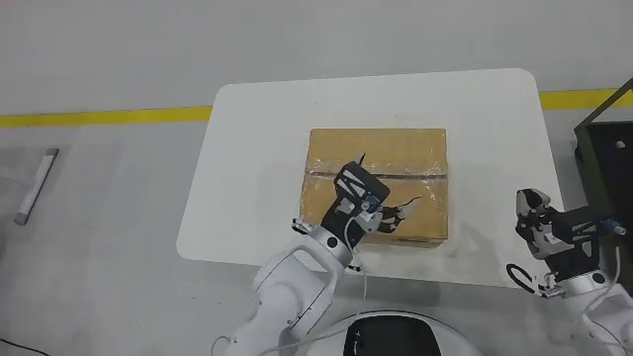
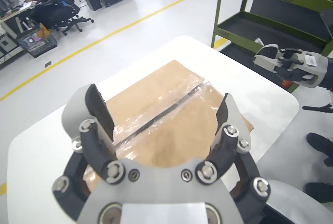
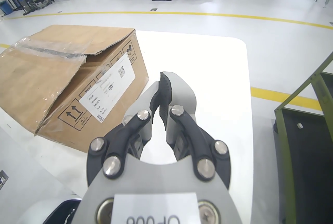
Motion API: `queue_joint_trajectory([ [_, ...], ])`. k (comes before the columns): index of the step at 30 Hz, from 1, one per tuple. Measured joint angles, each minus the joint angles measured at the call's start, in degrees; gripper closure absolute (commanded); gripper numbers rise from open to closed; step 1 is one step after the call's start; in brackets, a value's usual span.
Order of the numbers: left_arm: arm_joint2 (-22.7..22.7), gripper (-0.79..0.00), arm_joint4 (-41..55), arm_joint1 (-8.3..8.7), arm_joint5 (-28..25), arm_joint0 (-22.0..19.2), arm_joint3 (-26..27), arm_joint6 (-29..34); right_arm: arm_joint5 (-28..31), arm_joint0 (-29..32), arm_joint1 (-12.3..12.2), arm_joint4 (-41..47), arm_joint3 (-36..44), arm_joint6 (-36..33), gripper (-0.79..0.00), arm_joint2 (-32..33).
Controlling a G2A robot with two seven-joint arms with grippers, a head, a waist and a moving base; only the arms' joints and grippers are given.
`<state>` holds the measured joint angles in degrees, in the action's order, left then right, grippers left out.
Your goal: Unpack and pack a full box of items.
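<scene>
Well, at the far 9 o'clock edge of the top view a grey bar point(image 1: 35, 186) lies on the floor, with a yellow line point(image 1: 99, 117) running past at its 12 o'clock. Next comes the white table point(image 1: 247, 158), and the cardboard box point(image 1: 396, 153) sits near its middle, flaps down, with crinkled clear tape and a dark slit along the centre seam. The left claw point(image 2: 160, 102) hangs over the top of the box, toward the 7 o'clock part of it, with its fingers point(image 2: 100, 110) spread wide and nothing between them. On the box's 3 o'clock side there is a white label, and the corner of the near flap above it is torn and lifted a little. The right claw point(image 3: 162, 84) is at about 4 o'clock from the box, over the table's edge and well apart from the cardboard; its pads are pressed almost together and it grips nothing. A green cart point(image 1: 603, 158) stands on the floor at the table's 3 o'clock.
</scene>
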<state>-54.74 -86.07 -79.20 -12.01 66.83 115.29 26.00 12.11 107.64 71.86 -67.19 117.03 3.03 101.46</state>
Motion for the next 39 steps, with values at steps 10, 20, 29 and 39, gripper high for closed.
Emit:
queue_joint_trajectory([
  [10,8.6,-0.785,-7.3,-1.86,-1.9,-8.4,-11.4,2.3,-0.7,1.8,0.1,1.6,-0.2,0.5,0.0,1.8],
  [20,10.4,-0.785,-14.0,-2.86,-0.2,-11.4,-16.7,1.7,-1.3,1.9,0.3,1.6,-0.1,0.4,0.0,1.5],
  [29,11.0,-0.382,-19.6,-3.28,-1.6,-12.7,-18.5,1.0,-1.8,2.0,0.3,1.6,0.2,0.0,0.0,1.4],
  [39,9.9,-0.166,-22.8,-3.22,-2.4,-10.9,-17.5,-0.3,-2.0,2.2,0.5,1.6,0.6,-0.4,0.0,1.0],
])
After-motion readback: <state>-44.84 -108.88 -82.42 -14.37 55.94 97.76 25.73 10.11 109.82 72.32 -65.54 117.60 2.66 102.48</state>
